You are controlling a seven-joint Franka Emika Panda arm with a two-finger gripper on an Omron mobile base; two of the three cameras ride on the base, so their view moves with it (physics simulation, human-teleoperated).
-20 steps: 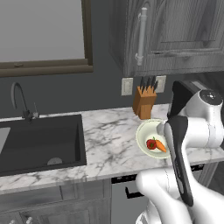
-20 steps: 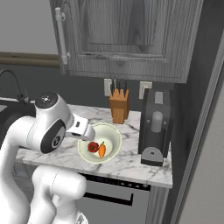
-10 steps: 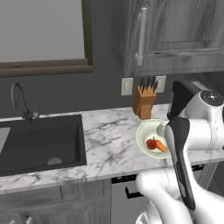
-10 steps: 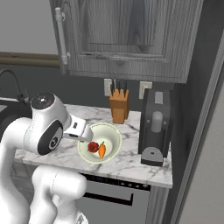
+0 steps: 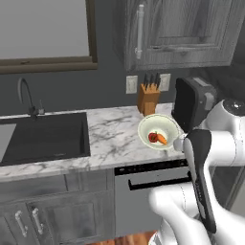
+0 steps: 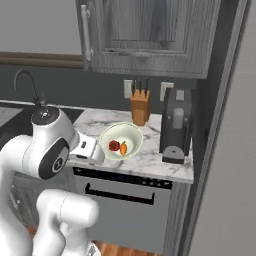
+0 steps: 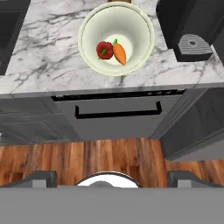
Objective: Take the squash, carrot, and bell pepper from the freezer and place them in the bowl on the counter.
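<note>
My claw (image 7: 112,177) is spread fully wide at the bottom of the hand view, holding and touching nothing. The bell pepper (image 7: 104,50) and carrot (image 7: 119,52) lie touching in the bowl (image 7: 131,26) on the surface (image 7: 48,48), upper centre.

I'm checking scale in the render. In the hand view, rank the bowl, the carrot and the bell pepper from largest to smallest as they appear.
1. The bowl, by far the widest.
2 and 3. The carrot and the bell pepper look too alike to rank: the carrot is longer, the pepper rounder.
</note>
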